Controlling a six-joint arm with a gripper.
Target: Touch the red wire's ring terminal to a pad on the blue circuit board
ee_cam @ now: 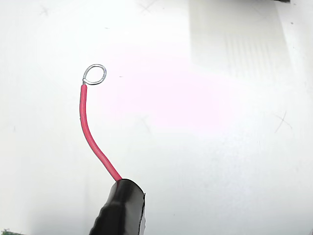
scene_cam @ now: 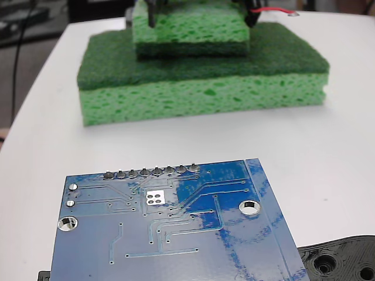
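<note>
Claw [ee_cam: 120,210]: black, tape-wrapped tip at bottom of wrist view, pinching the near end of the wire; separate fingers not distinguishable, so spread not readable beyond the hold itself. In fixed view, only dark parts at the top edge, above the sponges.

Thin curved wire with bright red insulation [ee_cam: 88,132]: rising from the claw tip, bending left then upward. In fixed view, a short red stretch at top right.

Tiny silver wire-loop ring terminal [ee_cam: 95,74]: at the free end of the wire, over bare white surface [ee_cam: 220,161], touching nothing discernible. No board in wrist view.

Stacked green sponges [scene_cam: 205,82]: smaller block on a larger dark-topped one, at the far side of the surface, just below the claw parts.

Glossy blue rectangular circuit board [scene_cam: 176,234]: at the near edge in fixed view, well apart from the sponges, row of grey solder bumps along its far edge.

Small silver square pad with four dark holes [scene_cam: 156,196]: just in front of the bumps, left of board centre.

Black plastic part with holes [scene_cam: 345,260]: beside the board, lower right.

Step in hand, judged: approach not begun. Advice: carry toward the board, bring the pad into wrist view, line the loop over the silver square, lower gently; avoid bumps and mounting holes; allow for wire flex.
</note>
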